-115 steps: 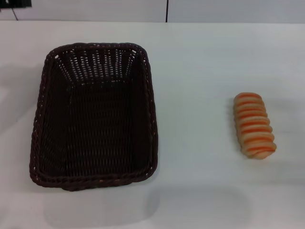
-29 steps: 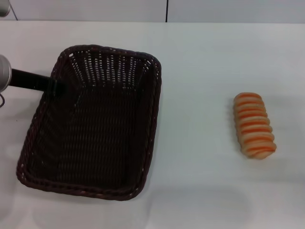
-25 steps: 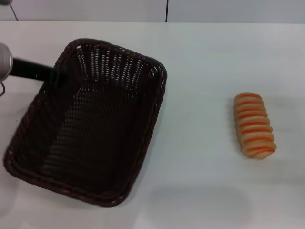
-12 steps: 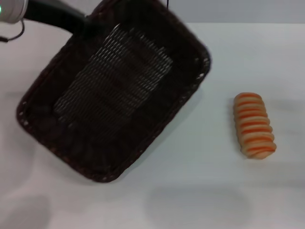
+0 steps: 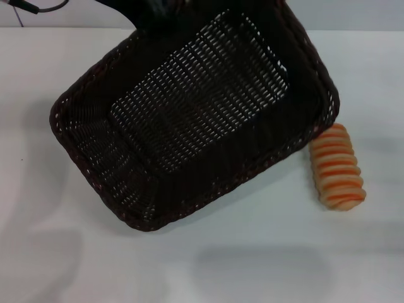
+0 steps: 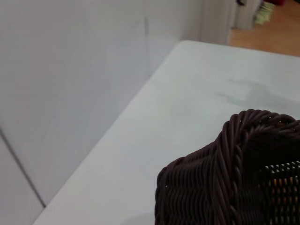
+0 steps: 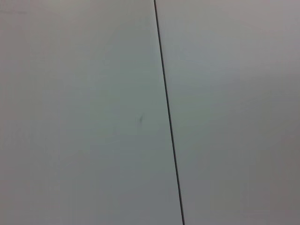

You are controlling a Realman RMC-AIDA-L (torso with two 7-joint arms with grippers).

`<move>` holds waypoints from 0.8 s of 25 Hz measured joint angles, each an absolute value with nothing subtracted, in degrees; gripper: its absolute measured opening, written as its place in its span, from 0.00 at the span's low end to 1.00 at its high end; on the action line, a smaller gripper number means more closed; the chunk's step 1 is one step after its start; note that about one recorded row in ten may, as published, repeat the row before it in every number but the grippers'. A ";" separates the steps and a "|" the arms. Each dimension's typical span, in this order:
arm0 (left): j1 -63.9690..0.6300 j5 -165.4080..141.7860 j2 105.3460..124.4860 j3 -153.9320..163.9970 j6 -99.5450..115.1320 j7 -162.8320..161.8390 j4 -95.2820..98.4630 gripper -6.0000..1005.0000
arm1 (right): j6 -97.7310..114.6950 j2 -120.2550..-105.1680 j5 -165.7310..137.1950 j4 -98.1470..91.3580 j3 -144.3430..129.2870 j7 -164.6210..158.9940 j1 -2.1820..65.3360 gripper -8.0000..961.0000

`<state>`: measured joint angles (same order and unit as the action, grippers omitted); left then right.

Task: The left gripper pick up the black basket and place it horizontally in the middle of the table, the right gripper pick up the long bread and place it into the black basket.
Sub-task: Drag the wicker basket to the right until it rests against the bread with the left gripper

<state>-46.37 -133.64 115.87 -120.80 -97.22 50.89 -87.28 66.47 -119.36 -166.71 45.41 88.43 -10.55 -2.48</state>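
The black basket (image 5: 196,113) is off the white table (image 5: 221,265), tilted with its open side toward the head camera and turned slantwise. My left gripper (image 5: 153,14) shows as a dark jaw at the top edge of the head view, shut on the basket's far rim. The left wrist view shows a corner of the braided rim (image 6: 234,173) close up. The long bread (image 5: 338,169) lies on the table at the right, its far end partly covered by the basket's right corner. My right gripper is out of view.
A grey wall with a dark vertical seam (image 7: 166,112) fills the right wrist view. The table's far edge (image 5: 366,29) meets the wall at the back. A thin dark cable (image 5: 31,7) hangs at the top left.
The basket has been taken by its rim, lifted off the table, swung to the right and turned slantwise. Its corner now overlaps the bread's far end. The bread has not moved.
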 joint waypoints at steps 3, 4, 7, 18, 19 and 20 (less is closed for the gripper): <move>-47.52 -133.64 115.51 -120.48 -99.99 52.99 -87.12 0.21 | 66.57 -119.36 -166.71 45.43 88.42 -10.56 -2.66 0.73; -47.97 -133.63 115.41 -120.35 -101.28 53.85 -87.10 0.21 | 66.66 -119.36 -166.71 45.44 88.41 -10.59 -2.66 0.73; -49.09 -133.72 115.43 -119.95 -104.51 55.91 -87.08 0.21 | 66.75 -119.36 -166.71 45.45 88.41 -10.63 -2.64 0.73; -50.85 -133.96 116.44 -112.00 -108.25 58.27 -86.29 0.22 | 66.89 -119.35 -166.73 45.53 88.42 -10.70 -2.39 0.73; -50.88 -133.97 116.63 -111.63 -108.18 58.42 -86.05 0.22 | 66.85 -119.36 -166.73 45.53 88.42 -10.71 -2.38 0.73; -50.94 -133.99 117.40 -110.92 -108.08 59.14 -84.57 0.23 | 66.85 -119.36 -166.73 45.53 88.42 -10.71 -2.38 0.73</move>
<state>-50.94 -133.99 117.40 -110.92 -108.08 59.14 -84.57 66.85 -119.36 -166.73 45.53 88.42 -10.71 -2.38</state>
